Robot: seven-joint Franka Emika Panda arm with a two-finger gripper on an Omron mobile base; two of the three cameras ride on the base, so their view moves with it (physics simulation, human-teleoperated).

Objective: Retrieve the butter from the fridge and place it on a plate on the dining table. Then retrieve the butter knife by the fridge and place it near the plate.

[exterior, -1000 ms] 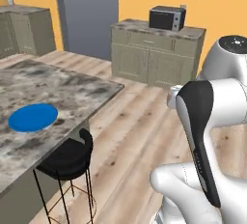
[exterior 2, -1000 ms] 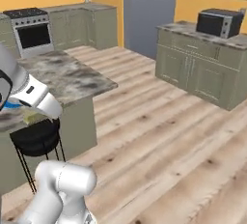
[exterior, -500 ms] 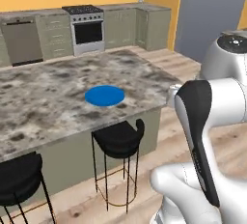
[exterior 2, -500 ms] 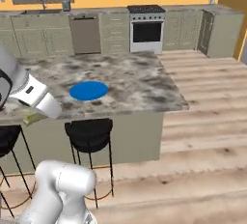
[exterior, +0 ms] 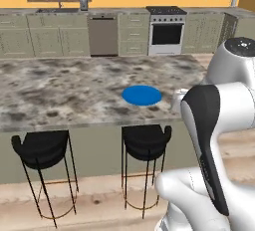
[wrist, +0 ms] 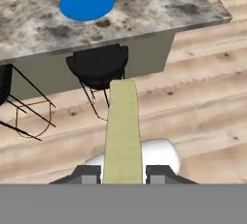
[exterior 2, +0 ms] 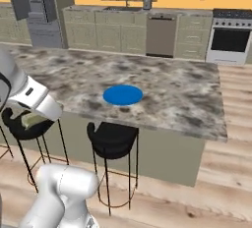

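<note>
The hand [wrist: 123,175] grips the butter [wrist: 123,131]; the plate [exterior: 142,95] on the dining table [exterior: 60,93] looks bare.

The gripper [wrist: 123,174] is clamped on the butter [wrist: 123,131], which juts lengthwise from between its tips. Beyond, the plate [wrist: 87,2] lies on the dining table [wrist: 159,10], near its front edge. A black stool [wrist: 98,67] stands below.

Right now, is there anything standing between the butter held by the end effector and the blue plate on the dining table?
Nothing visible does. The butter sits in the end effector, out over the floor beside the dining table. The plate lies bare on the stone top. A black stool stands below the table edge, under the path.
</note>
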